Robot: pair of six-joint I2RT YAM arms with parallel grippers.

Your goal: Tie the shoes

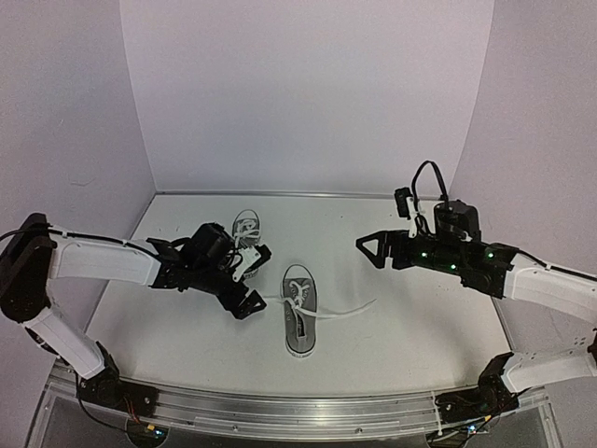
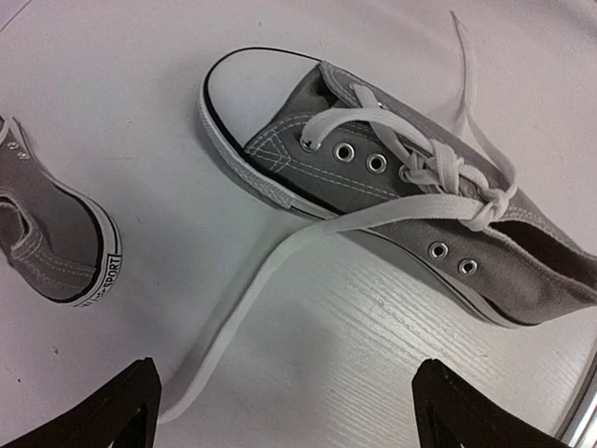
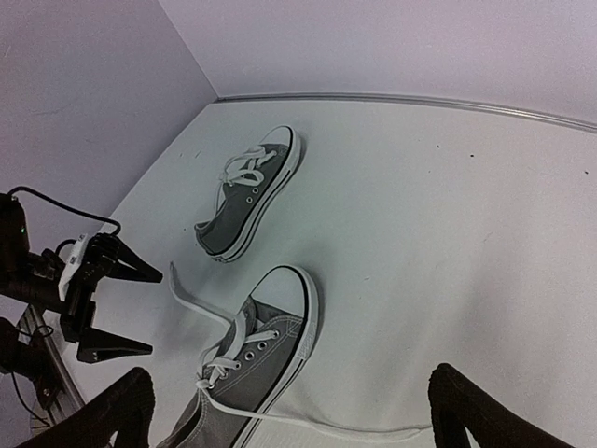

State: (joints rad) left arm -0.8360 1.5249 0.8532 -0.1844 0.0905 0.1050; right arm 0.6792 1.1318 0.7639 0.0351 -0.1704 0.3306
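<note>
Across the white tabletop (image 1: 420,317) two black-and-white arms reach inward from either side. Between them lies the nearer grey canvas sneaker (image 1: 299,317), its white toe cap pointing away from the arm bases. Its twin, the farther grey sneaker (image 1: 246,226), sits just behind the left claw (image 1: 254,278). That claw hangs beside the nearer shoe with its jaws wide apart, holding nothing. The right claw (image 1: 368,252) hovers well off to the other side, likewise spread and empty.

The nearer shoe's white laces (image 2: 410,163) meet in one small knot (image 2: 490,201) at the top eyelets, and both loose ends trail flat on the table, one to each side. By my reckoning the first half-knot is in and the bow is left to make. The farther shoe's laces look bunched over the tongue, and I can't tell whether that's a bow.
</note>
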